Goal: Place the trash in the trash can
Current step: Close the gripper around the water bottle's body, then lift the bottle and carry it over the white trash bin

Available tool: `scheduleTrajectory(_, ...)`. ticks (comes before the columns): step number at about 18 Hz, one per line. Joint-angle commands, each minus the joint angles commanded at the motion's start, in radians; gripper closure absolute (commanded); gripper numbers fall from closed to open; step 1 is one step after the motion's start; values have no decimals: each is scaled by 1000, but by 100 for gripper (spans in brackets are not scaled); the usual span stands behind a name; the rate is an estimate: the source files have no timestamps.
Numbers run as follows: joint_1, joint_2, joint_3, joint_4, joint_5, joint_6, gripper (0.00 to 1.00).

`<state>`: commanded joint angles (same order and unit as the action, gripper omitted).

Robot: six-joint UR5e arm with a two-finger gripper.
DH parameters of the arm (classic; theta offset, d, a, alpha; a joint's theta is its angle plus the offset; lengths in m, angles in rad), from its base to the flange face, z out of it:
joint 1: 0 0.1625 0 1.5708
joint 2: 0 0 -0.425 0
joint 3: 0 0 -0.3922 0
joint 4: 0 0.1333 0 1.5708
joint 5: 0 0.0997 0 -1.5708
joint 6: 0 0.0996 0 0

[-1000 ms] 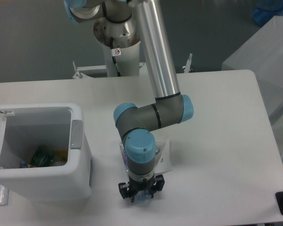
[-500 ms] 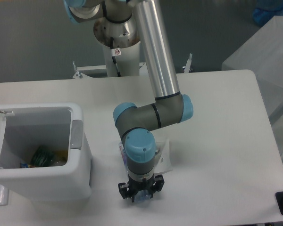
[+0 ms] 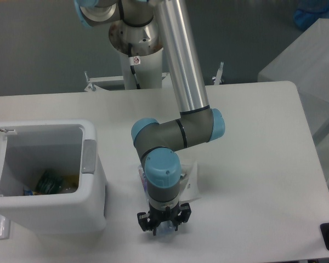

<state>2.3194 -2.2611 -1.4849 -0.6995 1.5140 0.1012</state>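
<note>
White table (image 3: 252, 142), grey floor behind. Gripper (image 3: 163, 227) sits low at the near edge, pointing straight down, fingers narrowed around something bluish and clear, apparently the bottle (image 3: 164, 229), mostly hidden; can't tell how firm the grip is. Packet (image 3: 191, 179) lies just behind the wrist. Trash can (image 3: 93, 186) is left, lid open, litter inside.

The arm's wrist hides most of the bottle (image 3: 143, 178) and part of the packet (image 3: 192, 179). Whether the jaws grip anything is unclear. The can (image 3: 93, 186) is cut off at the left edge; its contents are too blurred to name.
</note>
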Motion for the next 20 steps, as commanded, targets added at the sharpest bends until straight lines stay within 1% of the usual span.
scheduleTrajectory(3,2,17,8,3,-2,2,36)
scheduleTrajectory(5,3,32,27,5,-2,2,36)
scheduleTrajectory(8,5,43,90,8,-6,-2,36)
scheduleTrajectory(13,12,45,198,11,-6,-8,36)
scheduleTrajectory(18,43,52,313,11,-6,-17,36)
scheduleTrajectory(20,63,69,354,11,-6,-37,36)
